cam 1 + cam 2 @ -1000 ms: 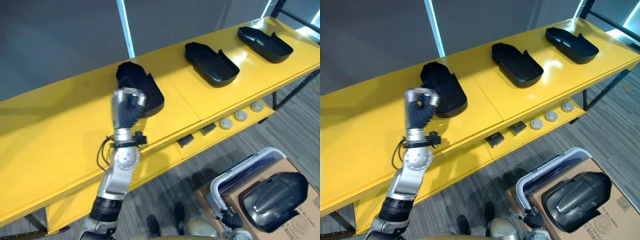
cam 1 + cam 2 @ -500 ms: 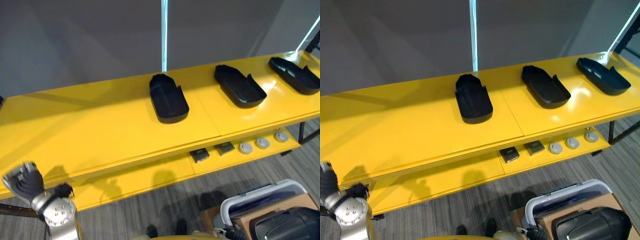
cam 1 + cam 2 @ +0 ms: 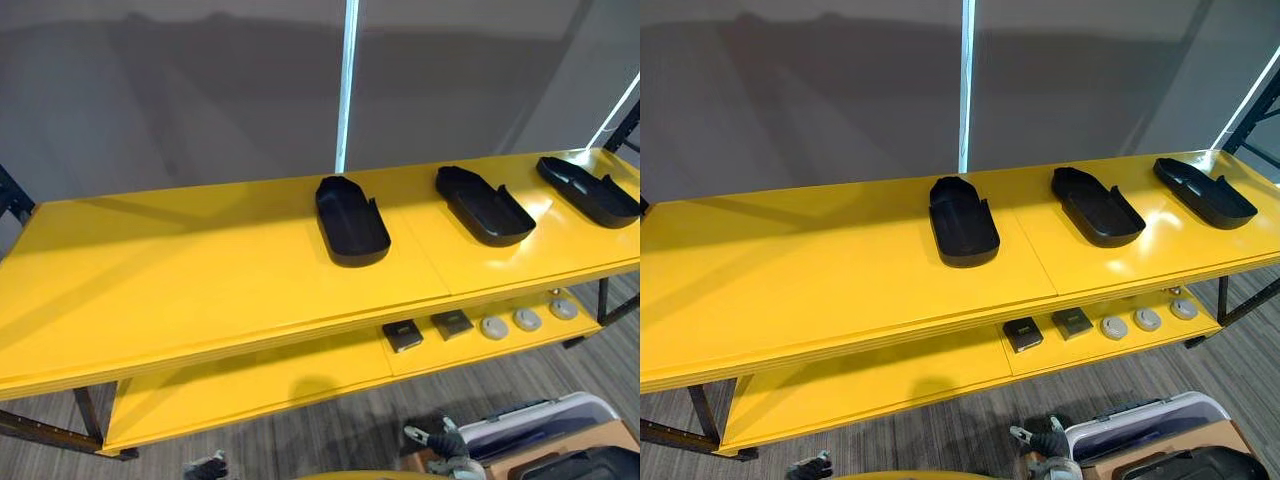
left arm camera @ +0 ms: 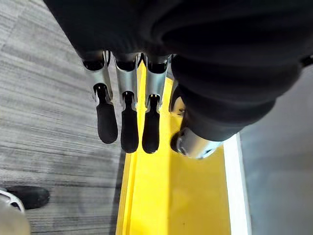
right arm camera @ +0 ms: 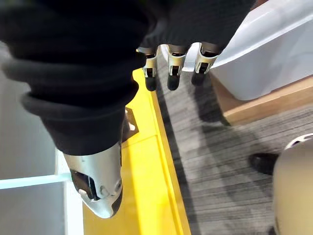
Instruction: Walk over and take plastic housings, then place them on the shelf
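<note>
3 black plastic housings on the yellow shelf; both hands empty.
In a row on the top board of the yellow shelf point(image 3: 200, 270): left housing point(image 3: 352, 220), middle housing point(image 3: 484, 205), right housing point(image 3: 590, 190). All lie open side up, long axes back-to-front, near ends slanting right. Lower board: 2 dark square parts point(image 3: 403, 335), 3 grey round discs point(image 3: 527, 319). Left hand point(image 4: 128, 127) and right hand point(image 5: 174, 66) hang w/ fingers relaxed (nothing held). White bin point(image 3: 545, 415) is cut off by the bottom edge.
</note>
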`<state>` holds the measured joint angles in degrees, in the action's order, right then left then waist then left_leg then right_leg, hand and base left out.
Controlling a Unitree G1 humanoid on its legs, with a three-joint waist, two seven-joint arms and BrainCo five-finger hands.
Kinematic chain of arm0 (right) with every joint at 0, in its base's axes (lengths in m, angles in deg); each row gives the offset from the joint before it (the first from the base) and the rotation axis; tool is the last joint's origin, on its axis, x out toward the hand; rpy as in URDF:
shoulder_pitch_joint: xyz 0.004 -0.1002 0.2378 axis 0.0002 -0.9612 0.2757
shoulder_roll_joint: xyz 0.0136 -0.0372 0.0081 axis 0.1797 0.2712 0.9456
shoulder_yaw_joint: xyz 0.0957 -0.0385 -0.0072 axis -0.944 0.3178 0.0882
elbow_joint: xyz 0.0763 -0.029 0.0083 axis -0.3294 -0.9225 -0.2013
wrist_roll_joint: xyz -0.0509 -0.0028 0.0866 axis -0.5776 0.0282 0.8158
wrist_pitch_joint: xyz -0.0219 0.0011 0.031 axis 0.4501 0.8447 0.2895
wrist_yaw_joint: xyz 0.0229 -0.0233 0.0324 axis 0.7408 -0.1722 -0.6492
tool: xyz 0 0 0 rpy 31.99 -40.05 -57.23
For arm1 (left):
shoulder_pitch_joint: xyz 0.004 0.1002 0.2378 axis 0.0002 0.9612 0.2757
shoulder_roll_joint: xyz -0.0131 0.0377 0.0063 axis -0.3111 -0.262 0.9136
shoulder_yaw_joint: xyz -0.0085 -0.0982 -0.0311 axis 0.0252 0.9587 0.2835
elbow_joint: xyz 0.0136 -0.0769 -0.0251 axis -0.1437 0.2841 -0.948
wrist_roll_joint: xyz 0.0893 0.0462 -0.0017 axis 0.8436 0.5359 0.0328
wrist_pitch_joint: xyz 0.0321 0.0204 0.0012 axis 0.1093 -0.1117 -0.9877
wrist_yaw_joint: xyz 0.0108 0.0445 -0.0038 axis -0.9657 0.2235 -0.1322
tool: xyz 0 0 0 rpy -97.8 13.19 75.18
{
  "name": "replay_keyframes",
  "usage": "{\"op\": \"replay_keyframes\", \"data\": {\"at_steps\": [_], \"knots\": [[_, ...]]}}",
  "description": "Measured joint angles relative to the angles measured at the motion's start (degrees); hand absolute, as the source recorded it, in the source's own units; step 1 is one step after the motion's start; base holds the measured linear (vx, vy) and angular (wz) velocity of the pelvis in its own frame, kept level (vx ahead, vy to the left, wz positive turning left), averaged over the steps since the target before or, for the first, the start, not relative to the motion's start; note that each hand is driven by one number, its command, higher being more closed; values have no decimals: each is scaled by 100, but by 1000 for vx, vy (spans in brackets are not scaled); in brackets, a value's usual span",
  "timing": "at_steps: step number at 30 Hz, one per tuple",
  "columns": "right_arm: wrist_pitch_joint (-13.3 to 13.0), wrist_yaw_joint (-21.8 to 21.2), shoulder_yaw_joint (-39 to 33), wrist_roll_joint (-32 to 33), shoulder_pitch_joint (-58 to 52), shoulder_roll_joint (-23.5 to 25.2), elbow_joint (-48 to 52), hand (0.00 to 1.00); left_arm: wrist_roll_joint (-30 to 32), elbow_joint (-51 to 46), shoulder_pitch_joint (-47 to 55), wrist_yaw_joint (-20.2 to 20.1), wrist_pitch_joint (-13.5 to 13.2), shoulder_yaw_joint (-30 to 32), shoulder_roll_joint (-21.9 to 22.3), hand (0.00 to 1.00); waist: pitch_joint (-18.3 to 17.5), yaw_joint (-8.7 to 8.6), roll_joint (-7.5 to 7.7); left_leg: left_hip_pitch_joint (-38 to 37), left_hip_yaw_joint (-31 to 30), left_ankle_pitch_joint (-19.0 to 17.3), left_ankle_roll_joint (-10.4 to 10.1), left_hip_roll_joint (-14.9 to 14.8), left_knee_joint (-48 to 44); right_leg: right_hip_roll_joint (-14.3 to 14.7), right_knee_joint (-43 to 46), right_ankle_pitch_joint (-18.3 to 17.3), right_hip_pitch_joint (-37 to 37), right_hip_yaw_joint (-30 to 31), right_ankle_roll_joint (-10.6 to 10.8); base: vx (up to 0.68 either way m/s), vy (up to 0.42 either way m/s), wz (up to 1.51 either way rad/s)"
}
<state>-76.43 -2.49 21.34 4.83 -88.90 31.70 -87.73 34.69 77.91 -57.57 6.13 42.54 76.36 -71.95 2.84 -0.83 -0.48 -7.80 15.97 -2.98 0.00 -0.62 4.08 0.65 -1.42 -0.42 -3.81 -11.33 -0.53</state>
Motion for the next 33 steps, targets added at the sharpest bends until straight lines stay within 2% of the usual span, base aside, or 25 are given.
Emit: {"op": "replay_keyframes", "data": {"at_steps": [3, 6, 11, 14, 16, 18, 21, 25, 27, 28, 29, 30, 31, 33], "knots": [[10, -4, 0, -26, 52, 10, -36, 0, 24, 64, -109, -92, -9, -214, -42, 0, 8, -18, 1, -38, 23, -10, -16, -16, -2, 25, -29, 1, -12, 30, -1, 31, -27, -6], [14, -4, -4, -33, 125, -29, -184, 0, 184, 79, -179, -115, -10, -389, -120, 0, 69, -81, 64, -105, 28, -34, -54, -35, -14, 50, -75, 2, -103, 37, -3, -10, -35, -2], [11, -3, -65, -31, 196, -95, -196, 0, 384, 187, -235, -205, -16, -589, -192, 0, 153, -141, 34, -93, 124, -92, -135, -50, -110, 51, -70, 8, -98, 131, -12, -36, -20, -10], [12, 0, -43, -33, 307, -98, -253, 0, 476, 188, -326, -207, -14, -629, -246, 0, 299, -139, 67, 50, 150, -298, -213, -107, -559, 57, -29, 12, -63, 266, -22, -40, -24, -21], [12, 6, -26, -32, 401, -112, -256, 0, 476, 188, -417, -203, -13, -642, -255, 0, 322, -113, 99, 335, -142, -333, -182, -92, -955, 32, 64, 16, 141, 444, -34, -24, -56, -41], [9, 12, 41, -40, 606, -201, -310, 0, 468, 188, -458, -189, -14, -643, -251, 0, 366, -88, 60, 505, -801, -372, -182, -76, -1109, 50, 230, 19, 412, 737, -30, 15, -79, -67], [7, 14, 25, -48, 734, -235, -397, 0, 454, 203, -570, -169, -13, -643, -260, 0, 419, -125, -19, 427, -923, -577, -152, -133, -1059, 170, 340, 72, 532, 1011, -33, -23, 12, -51], [14, 14, 25, -164, 816, -215, -416, 0, 453, 393, -761, -142, -21, -643, -277, 0, 439, -137, 1, 376, -380, -607, -108, -89, -943, 228, 397, 255, 821, 1630, 65, -65, 74, -87], [11, 23, 47, -266, 1097, -218, -404, 0, 454, 398, -886, -42, -21, -635, -322, 0, 600, -142, 11, 466, 155, -609, -95, 15, -872, 268, 387, 530, 1134, 2275, 242, -96, 90, -142], [17, 25, 77, -274, 1167, -213, -403, 0, 455, 394, -925, -17, -34, -635, -347, 0, 629, -142, 28, 535, 323, -617, -78, 57, -893, 292, 319, 636, 1220, 2403, 315, -141, 87, -144], [27, 27, 130, -310, 1264, -182, -358, 0, 456, 374, -983, 39, -71, -633, -406, 0, 668, -142, 54, 701, 722, -639, 155, 28, -999, 201, 21, 789, 1312, 2492, 394, -168, 83, -124], [28, 31, 191, -329, 1364, -217, -368, 0, 462, 378, -1088, 58, -84, -628, -421, 0, 786, -144, -15, 817, 1004, -671, 297, -49, -1135, 87, 155, 675, 1486, 1798, 249, -166, 73, -121], [34, 25, 200, -357, 1374, -234, -393, 0, 462, 361, -1110, 59, -87, -628, -419, 0, 832, -143, -69, 808, 1161, -672, 301, -104, -1120, 12, 510, 509, 1628, 1341, 158, -132, 76, -100], [45, 20, 293, -409, 1293, -218, -461, 0, 462, 338, -1040, 60, -89, -586, -419, 0, 890, -140, -172, 712, 1571, -666, 308, -295, -1108, -158, 1815, -253, 1734, 289, 93, -77, 55, -102]]}}
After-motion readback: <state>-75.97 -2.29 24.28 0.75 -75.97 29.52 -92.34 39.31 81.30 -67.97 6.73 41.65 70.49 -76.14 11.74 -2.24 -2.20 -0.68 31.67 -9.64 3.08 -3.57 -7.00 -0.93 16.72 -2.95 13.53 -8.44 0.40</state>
